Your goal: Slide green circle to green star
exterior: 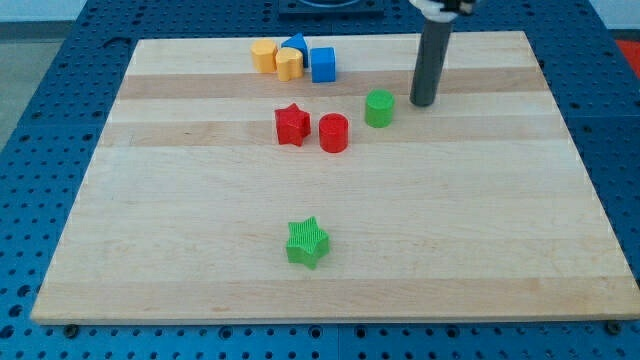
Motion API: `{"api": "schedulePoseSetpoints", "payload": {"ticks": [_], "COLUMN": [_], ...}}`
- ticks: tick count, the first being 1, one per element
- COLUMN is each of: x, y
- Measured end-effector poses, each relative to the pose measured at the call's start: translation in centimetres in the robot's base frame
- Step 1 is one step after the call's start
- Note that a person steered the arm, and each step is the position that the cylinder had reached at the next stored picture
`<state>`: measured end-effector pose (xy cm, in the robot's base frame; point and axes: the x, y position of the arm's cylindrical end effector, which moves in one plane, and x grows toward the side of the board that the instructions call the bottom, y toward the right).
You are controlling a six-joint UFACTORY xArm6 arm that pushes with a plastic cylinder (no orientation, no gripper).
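Rod ending in my tip (422,103), set on the worktop (480,220) just to the view's right of the green circle (379,108) and slightly toward the view's top; a narrow gap apparently left between the two, though contact hard to rule out from this angle. No fingers on this rig, only the straight rod; nothing to spread, close or clamp, so no such state to report.

Placement probably deliberate: green star (307,243) well apart from the circle, far toward the view's bottom and somewhat to the view's left; standing behind the circle on the opposite side from the star puts the push line roughly through the block toward its goal. Perhaps a touch too far to the view's right for a clean line; a push from here likely to send the circle leftward toward the red circle (334,133), just beside it, with the red star (292,125) beyond; worth starting higher up the view to steer more downward.

Green circle upright on its flat face; round in plan, so no long axis and no facing direction to speak of; only axis the vertical one. Green star flat too, one point toward the view's top.

Cluster at the view's top, well clear of the route: two yellow blocks (276,59), blue cube (322,64), another blue block (295,43) behind, shape unclear.
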<state>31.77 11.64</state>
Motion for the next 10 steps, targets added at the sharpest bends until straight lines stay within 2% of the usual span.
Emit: {"api": "schedulePoseSetpoints", "payload": {"ticks": [1, 2, 4, 5, 6, 7, 9, 10], "x": [-1.0, 0.0, 7.4, 6.4, 8.5, 12.6, 12.6, 13.9], "y": [-3.3, -5.3, -5.3, -5.3, -5.7, -5.9, -6.0, -7.8]}}
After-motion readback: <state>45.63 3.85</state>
